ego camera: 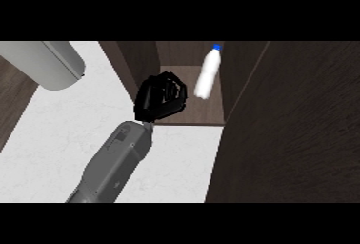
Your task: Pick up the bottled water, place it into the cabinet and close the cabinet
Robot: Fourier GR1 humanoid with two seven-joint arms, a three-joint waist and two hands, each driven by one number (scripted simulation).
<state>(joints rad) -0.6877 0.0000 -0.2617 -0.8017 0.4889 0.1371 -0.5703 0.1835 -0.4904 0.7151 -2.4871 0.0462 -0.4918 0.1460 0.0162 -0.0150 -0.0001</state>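
Observation:
The bottled water [206, 74], white with a blue cap, stands upright inside the open dark-wood cabinet [188, 110], toward its back right. My left hand [161, 97] hovers at the cabinet's front left, by the left wall. Its fingers are curled and hold nothing, and a small gap separates it from the bottle. The grey forearm runs down to the lower left of the view. My right hand does not show.
A broad dark wooden panel [288, 128] fills the right side, next to the cabinet opening. A large light-grey rounded object [45, 62] lies at the upper left. The white counter [63, 138] spreads beneath the forearm.

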